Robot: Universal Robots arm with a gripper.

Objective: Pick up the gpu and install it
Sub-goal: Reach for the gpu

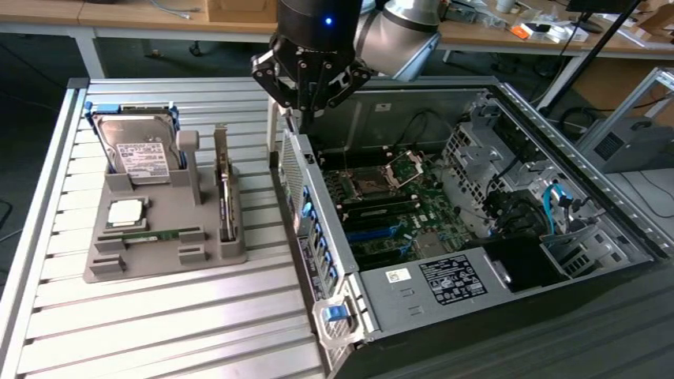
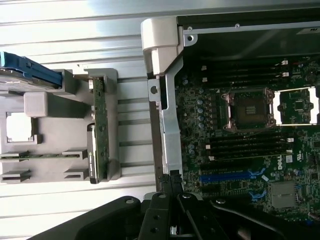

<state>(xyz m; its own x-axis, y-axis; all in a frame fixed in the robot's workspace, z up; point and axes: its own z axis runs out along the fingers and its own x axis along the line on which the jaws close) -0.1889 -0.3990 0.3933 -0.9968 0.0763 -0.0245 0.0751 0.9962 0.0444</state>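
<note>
Fingers (image 1: 303, 109) clenched on nothing, hovering over the edge of the open computer case (image 1: 316, 229); gpu (image 1: 223, 189) stands edge-on in the gray holder (image 1: 158, 253) (beside the hard drive (image 1: 142, 158)) on the table (image 1: 158, 332).

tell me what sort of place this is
Probably a robotics lab or workshop set up for PC assembly: an open computer case with its motherboard exposed, a grey parts holder carrying a hard drive and the gpu, and cluttered desks behind.
</note>
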